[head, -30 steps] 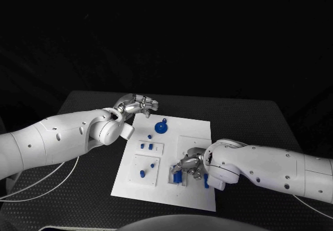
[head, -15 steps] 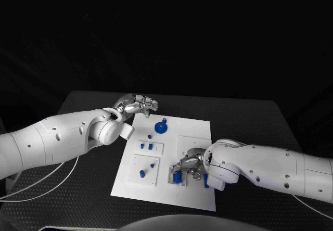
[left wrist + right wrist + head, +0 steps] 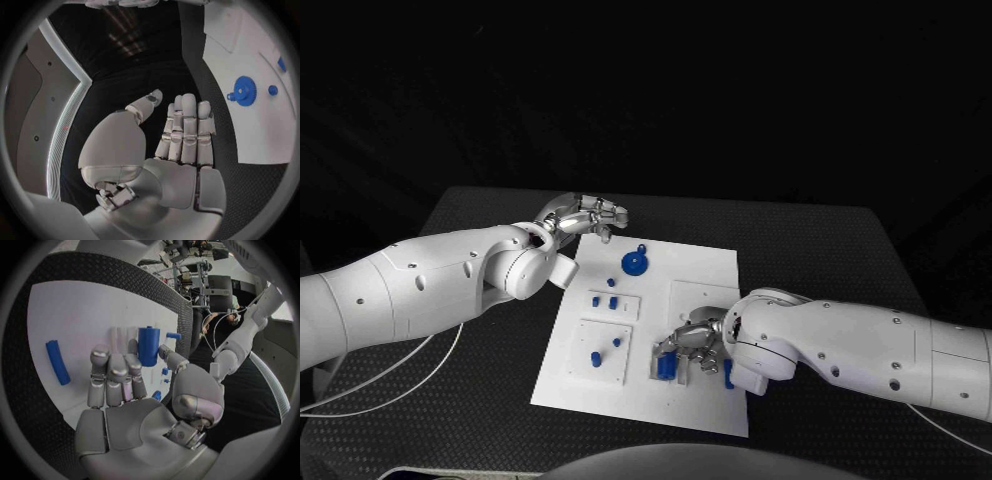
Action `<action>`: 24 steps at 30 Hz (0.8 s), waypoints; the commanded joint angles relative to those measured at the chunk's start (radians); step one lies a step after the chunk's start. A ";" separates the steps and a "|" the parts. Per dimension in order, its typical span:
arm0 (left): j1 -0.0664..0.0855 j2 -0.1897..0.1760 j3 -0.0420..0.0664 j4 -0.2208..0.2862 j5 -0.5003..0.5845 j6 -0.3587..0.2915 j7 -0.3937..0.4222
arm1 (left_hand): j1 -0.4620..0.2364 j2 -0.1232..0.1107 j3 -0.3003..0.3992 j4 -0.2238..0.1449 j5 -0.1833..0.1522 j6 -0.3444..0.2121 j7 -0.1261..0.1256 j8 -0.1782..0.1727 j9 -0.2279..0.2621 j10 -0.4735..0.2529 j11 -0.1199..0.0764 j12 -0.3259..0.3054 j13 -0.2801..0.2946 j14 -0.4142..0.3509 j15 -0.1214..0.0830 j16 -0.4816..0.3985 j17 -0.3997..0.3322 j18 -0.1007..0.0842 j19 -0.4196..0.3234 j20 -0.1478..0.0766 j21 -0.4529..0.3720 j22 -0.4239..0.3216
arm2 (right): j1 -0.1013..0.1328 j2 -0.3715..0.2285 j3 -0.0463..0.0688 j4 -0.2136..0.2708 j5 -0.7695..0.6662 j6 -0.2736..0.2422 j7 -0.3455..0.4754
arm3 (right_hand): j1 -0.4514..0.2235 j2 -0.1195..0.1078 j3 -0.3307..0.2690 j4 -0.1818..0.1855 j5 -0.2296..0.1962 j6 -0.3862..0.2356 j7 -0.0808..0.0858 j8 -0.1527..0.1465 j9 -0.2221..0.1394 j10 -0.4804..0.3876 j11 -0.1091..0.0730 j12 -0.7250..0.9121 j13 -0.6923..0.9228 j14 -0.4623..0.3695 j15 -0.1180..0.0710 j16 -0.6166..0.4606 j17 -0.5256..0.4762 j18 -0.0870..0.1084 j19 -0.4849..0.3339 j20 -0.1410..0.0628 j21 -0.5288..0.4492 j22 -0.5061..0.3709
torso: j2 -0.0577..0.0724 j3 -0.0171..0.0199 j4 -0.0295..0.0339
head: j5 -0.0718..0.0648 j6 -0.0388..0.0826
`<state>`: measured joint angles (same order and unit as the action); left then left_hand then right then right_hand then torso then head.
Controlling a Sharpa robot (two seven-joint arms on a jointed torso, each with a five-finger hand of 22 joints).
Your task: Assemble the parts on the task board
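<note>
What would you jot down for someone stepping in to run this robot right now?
Left hand: holds nothing, fingers straight and together, at the task board's far left corner.
Right hand: over the board's near right part, fingers at a blue cylinder on its side; whether it grips it I cannot tell.
On the board: blue gear, small blue pieces, a blue bar lying flat.
Left to do: seat the cylinder, then the loose bar.
</note>
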<state>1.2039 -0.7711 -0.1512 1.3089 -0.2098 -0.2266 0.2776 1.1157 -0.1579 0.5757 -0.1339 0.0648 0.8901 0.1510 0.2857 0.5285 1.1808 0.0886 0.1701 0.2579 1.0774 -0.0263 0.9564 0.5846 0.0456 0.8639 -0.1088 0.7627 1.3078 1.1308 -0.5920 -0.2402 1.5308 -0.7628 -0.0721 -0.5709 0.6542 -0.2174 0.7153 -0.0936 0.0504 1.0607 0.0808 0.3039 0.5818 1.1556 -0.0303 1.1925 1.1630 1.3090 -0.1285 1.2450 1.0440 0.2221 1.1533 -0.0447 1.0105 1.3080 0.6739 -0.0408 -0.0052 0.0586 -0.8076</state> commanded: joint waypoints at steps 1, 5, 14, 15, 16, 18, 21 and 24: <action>0.001 0.000 0.001 0.003 0.002 0.008 0.005 | -0.008 -0.001 0.000 0.004 -0.003 -0.001 0.009 0.005 -0.001 -0.006 0.002 0.003 0.001 0.002 0.008 -0.007 0.002 0.015 0.005 -0.009 -0.007 0.020 | -0.003 0.003 -0.002 0.001 -0.008 0.026 0.004 | -0.001 -0.010 -0.009 0.000 -0.001 -0.006 0.000 -0.004 0.001 -0.010 0.001 -0.004 -0.002 -0.004 -0.005 -0.005 0.002 0.040 -0.005 -0.006 0.003 0.008 | 0.000 -0.0001 0.0004 | 0.000 -0.002; 0.001 0.001 0.001 0.003 0.002 0.008 0.005 | -0.008 -0.002 0.000 0.004 -0.003 -0.001 0.009 0.005 -0.001 -0.007 0.002 0.003 0.001 0.002 0.008 -0.007 0.002 0.015 0.005 -0.009 -0.007 0.020 | -0.003 0.003 -0.002 0.000 -0.011 0.030 0.003 | -0.002 -0.015 -0.018 0.002 -0.001 -0.008 0.001 -0.005 0.003 -0.014 0.001 -0.007 -0.003 -0.005 -0.005 -0.006 0.002 0.040 -0.007 -0.007 0.002 0.007 | 0.000 0.0000 -0.0001 | 0.000 -0.002; 0.001 0.001 0.001 0.002 0.002 0.009 0.005 | -0.008 -0.003 0.000 0.005 -0.003 -0.002 0.009 0.004 -0.001 -0.007 0.002 0.003 0.001 0.002 0.008 -0.007 0.002 0.015 0.005 -0.009 -0.007 0.020 | -0.003 0.003 -0.002 0.000 -0.025 0.024 0.004 | 0.005 -0.012 -0.027 -0.001 -0.001 -0.011 0.001 -0.005 0.006 -0.018 0.001 -0.010 -0.005 -0.006 -0.005 -0.007 0.002 0.040 -0.009 -0.009 0.001 0.007 | 0.000 0.0006 -0.0003 | 0.002 -0.002; 0.001 0.001 0.001 0.002 0.002 0.009 0.004 | -0.008 -0.003 0.000 0.005 -0.003 -0.002 0.009 0.004 -0.002 -0.007 0.002 0.003 0.001 0.002 0.008 -0.007 0.002 0.015 0.005 -0.009 -0.007 0.020 | -0.003 0.002 -0.002 0.000 -0.027 0.025 0.004 | 0.005 -0.012 -0.027 0.000 -0.001 -0.011 0.001 -0.005 0.006 -0.018 0.001 -0.010 -0.005 -0.006 -0.005 -0.007 0.002 0.040 -0.009 -0.009 0.001 0.007 | 0.000 0.0006 -0.0005 | 0.002 -0.002; 0.001 0.001 0.001 0.002 0.002 0.009 0.005 | -0.008 -0.003 0.000 0.005 -0.003 -0.003 0.009 0.004 -0.002 -0.008 0.002 0.003 0.001 0.002 0.008 -0.007 0.002 0.015 0.005 -0.009 -0.007 0.020 | -0.003 0.002 -0.002 0.000 -0.027 0.025 0.006 | 0.006 -0.010 -0.028 -0.001 -0.001 -0.011 0.001 -0.004 0.006 -0.018 0.001 -0.009 -0.004 -0.006 -0.005 -0.008 0.002 0.040 -0.009 -0.009 0.001 0.007 | 0.000 0.0001 -0.0005 | 0.002 -0.003; 0.001 0.001 0.001 0.002 0.002 0.010 0.004 | -0.008 -0.003 0.000 0.005 -0.003 -0.003 0.009 0.004 -0.002 -0.008 0.002 0.003 0.001 0.002 0.008 -0.007 0.002 0.015 0.005 -0.009 -0.007 0.020 | -0.003 0.001 -0.002 0.001 -0.028 0.025 0.008 | 0.010 -0.007 -0.030 -0.002 -0.001 -0.011 0.001 -0.004 0.007 -0.017 0.001 -0.009 -0.004 -0.006 -0.005 -0.008 0.003 0.040 -0.009 -0.009 0.001 0.006 | 0.000 0.0005 -0.0009 | 0.002 -0.004; 0.001 0.002 0.001 0.001 0.002 0.010 0.004 | -0.008 -0.003 0.000 0.005 -0.003 -0.003 0.009 0.004 -0.002 -0.008 0.002 0.003 0.001 0.002 0.008 -0.007 0.002 0.015 0.005 -0.009 -0.007 0.020 | -0.003 0.001 -0.002 0.002 -0.034 0.018 0.015 | 0.023 0.001 -0.032 -0.009 -0.001 -0.011 0.000 -0.003 0.009 -0.015 0.001 -0.007 -0.001 -0.005 -0.005 -0.008 0.003 0.040 -0.010 -0.011 0.001 0.006 | 0.000 0.0009 -0.0004 | 0.001 -0.003; 0.001 0.003 0.001 0.000 0.002 0.010 0.005 | -0.008 -0.003 0.000 0.005 -0.003 -0.003 0.010 0.004 -0.002 -0.008 0.002 0.003 0.001 0.002 0.008 -0.007 0.002 0.015 0.005 -0.009 -0.007 0.020 | -0.003 -0.009 -0.001 0.010 -0.042 0.011 0.026 | 0.062 0.019 -0.025 -0.032 -0.001 -0.010 -0.001 -0.002 0.012 -0.010 -0.001 -0.004 0.003 -0.005 -0.006 -0.008 0.004 0.040 -0.009 -0.014 0.002 0.007 | 0.000 0.0011 0.0000 | 0.001 -0.001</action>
<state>1.2041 -0.7701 -0.1512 1.3074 -0.2098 -0.2265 0.2764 1.1157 -0.1579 0.5758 -0.1339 0.0648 0.8873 0.1536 0.2857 0.5275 1.1807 0.0884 0.1701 0.2577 1.0775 -0.0263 0.9564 0.5852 0.0455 0.8652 -0.1101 0.7627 1.3076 1.1299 -0.5981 -0.2403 1.5378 -0.7836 -0.0634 -0.5647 0.7112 -0.2011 0.6889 -0.1223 0.0504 1.0569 0.0836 0.3036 0.5922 1.1469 -0.0287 1.1876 1.1646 1.3042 -0.1293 1.2411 1.0471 0.2259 1.1430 -0.0489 1.0104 1.3080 0.6735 -0.0403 -0.0056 0.0604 -0.8102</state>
